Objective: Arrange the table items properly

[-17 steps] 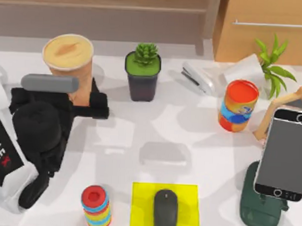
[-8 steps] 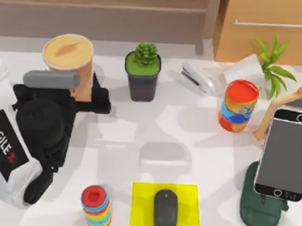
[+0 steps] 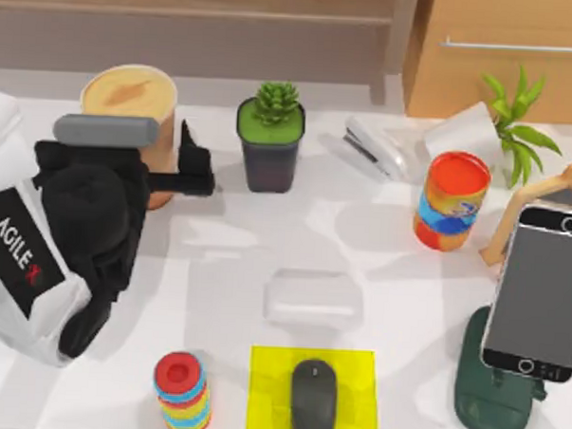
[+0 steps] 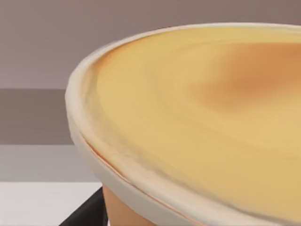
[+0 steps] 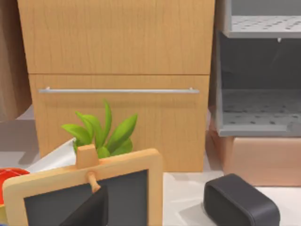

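- White worktop fills the top view, backed by a wooden cabinet along the upper edge.
- Nearest, at the lower middle of the frame, the computer mouse lies on a yellow pad; it looks light, rigid and smooth, so I would take it across its narrow sides.
- At the lower right, the smartphone leans upright on a dark green stand. It looks thin, stiff and slippery-faced; the silver edges seem the safe hold, not the glass.
- At the left, the left gripper reaches the lower body of the drink cup; one finger shows on the cup's right side. Whether the fingers are spread or pinching the cup, I cannot tell.
- The cup stands at the upper left, near the succulent. In the left wrist view its foamy top looms close. It looks tall, thin-walled and top-heavy with an open surface, so a low, gentle hold on the wall, kept upright, suits it.
- The right gripper's finger state I cannot tell either.
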`<state>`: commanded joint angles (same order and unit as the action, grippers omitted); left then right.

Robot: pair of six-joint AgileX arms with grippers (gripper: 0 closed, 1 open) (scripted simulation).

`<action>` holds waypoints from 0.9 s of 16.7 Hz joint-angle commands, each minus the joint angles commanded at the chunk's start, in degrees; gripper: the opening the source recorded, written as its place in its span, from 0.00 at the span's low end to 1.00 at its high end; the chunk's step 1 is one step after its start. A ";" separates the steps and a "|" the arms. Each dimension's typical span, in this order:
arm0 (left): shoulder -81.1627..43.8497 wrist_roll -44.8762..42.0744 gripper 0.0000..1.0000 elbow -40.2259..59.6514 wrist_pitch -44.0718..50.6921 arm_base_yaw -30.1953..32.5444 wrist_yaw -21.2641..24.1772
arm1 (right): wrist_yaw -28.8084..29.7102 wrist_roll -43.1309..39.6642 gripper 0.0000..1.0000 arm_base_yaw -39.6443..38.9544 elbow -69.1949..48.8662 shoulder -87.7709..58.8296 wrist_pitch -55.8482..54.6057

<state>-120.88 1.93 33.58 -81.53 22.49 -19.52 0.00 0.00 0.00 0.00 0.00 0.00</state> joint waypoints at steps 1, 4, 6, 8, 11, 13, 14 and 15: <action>0.00 0.00 1.00 0.00 0.00 0.00 0.00 | 0.00 0.00 1.00 0.00 0.00 0.00 0.00; 0.00 0.00 0.77 0.00 0.00 0.00 0.00 | 0.00 0.00 1.00 0.00 0.00 0.00 0.00; 0.00 0.00 0.62 0.00 0.00 0.00 0.00 | 0.00 0.00 1.00 0.00 0.00 0.00 0.00; 0.00 0.00 0.47 0.00 0.00 0.00 0.00 | 0.00 0.00 1.00 0.00 0.00 0.00 0.00; 0.00 0.00 0.25 0.00 0.00 0.00 0.00 | 0.00 0.00 1.00 0.00 0.00 0.00 0.00; 0.00 0.00 0.10 0.00 0.00 0.00 0.00 | 0.00 0.00 1.00 0.00 0.00 0.00 0.00; 0.00 0.00 0.02 0.00 0.00 0.00 0.00 | 0.00 0.00 1.00 0.00 0.00 0.00 0.00; 0.00 0.00 0.00 0.00 0.00 0.00 0.00 | 0.00 0.00 1.00 0.00 0.00 0.00 0.00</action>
<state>-120.88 1.93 33.58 -81.53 22.49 -19.52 0.00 0.00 0.00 0.00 0.00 0.00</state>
